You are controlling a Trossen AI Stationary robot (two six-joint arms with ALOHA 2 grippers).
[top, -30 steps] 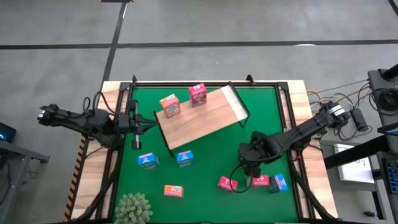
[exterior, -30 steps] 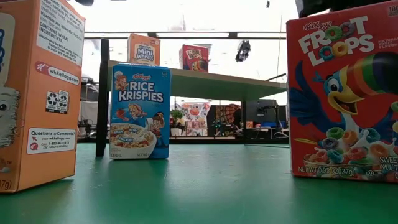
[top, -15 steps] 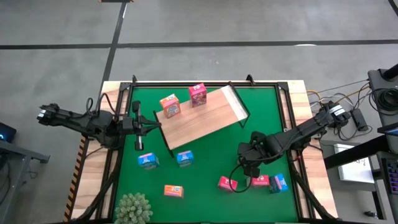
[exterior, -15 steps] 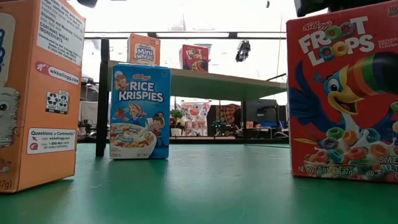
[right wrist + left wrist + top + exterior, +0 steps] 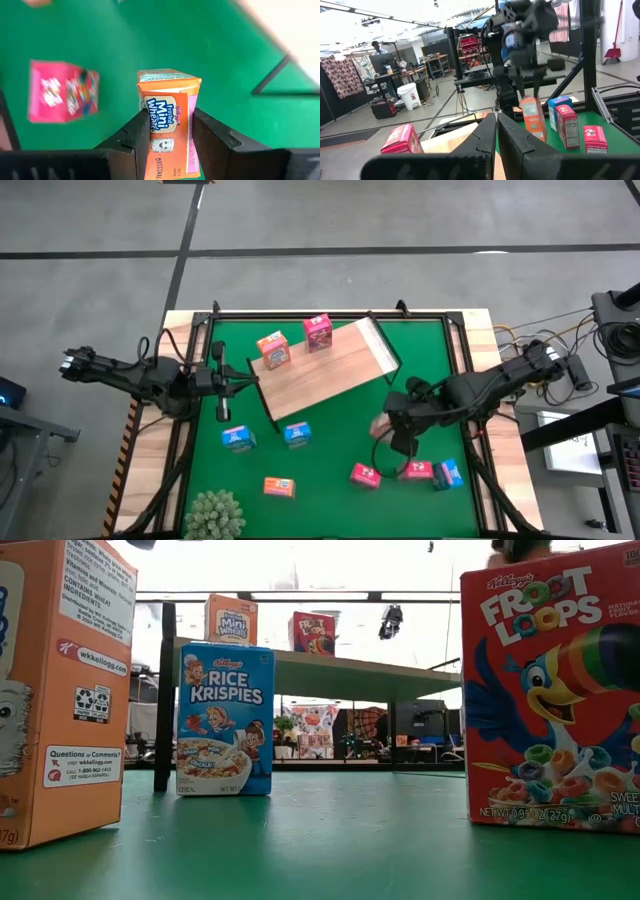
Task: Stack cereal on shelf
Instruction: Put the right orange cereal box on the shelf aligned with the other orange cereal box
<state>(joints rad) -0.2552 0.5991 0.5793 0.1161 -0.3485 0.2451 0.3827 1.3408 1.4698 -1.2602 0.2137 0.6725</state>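
My right gripper [image 5: 396, 430] hangs over the green mat's right half, shut on an orange cereal box [image 5: 168, 112], which also shows in the left wrist view [image 5: 533, 118]. The shelf [image 5: 330, 372], a light-wood board on dark legs, carries an orange box [image 5: 272, 350] and a pink box [image 5: 318, 332], both standing upright on it. Two blue boxes [image 5: 238, 438] [image 5: 297, 435] stand on the mat in front of the shelf. My left gripper [image 5: 236, 380] waits shut at the shelf's left end, touching nothing. My right gripper pinches the orange box between its two fingers [image 5: 134, 134], on two opposite sides near its upper end [image 5: 150, 120]. The fingers come from above, slanting down. The box hangs upright below them [image 5: 535, 127], clear of the mat.
On the mat near the front lie an orange box [image 5: 279, 487], two pink boxes [image 5: 365, 475] [image 5: 418, 471] and a blue one [image 5: 450, 474]. A fuzzy green plant [image 5: 215, 515] sits at the front left. A shelf leg [image 5: 272, 80] stands close to the held box.
My right gripper has risen from the mat with the orange box, which now hangs clear of the mat; most of the rise came in the last half second. It has also drifted a little toward the shelf. The other boxes have stayed in place.
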